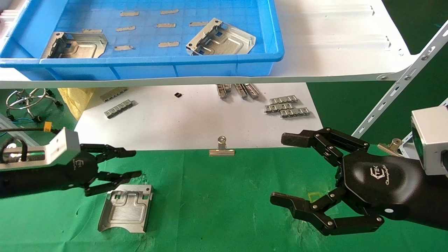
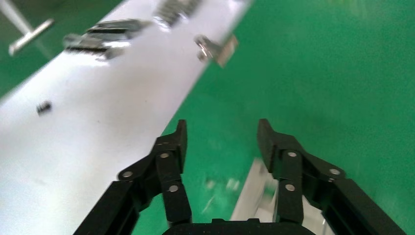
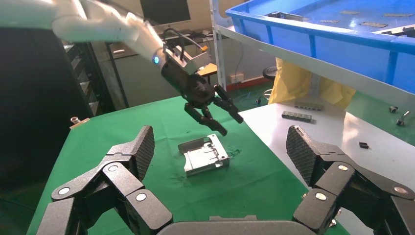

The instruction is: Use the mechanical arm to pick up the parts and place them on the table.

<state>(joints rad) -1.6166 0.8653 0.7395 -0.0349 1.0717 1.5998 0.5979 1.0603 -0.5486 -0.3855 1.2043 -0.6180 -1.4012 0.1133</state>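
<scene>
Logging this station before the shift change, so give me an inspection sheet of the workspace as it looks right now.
Surface: green cloth table, wrinkled.
Job's things: one plate flat on the table; two plates in the blue tray.
Clutter: ribbed strips on the white board; binder clip at its edge.
Grippers: left gripper open above the plate; right gripper open, empty.
Cables: blue and black cables at far left.
Surroundings: white shelf holding the tray.

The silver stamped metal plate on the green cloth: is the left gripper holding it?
No: the silver stamped metal plate lies flat on the green cloth, with the open left gripper above its far edge.
</scene>
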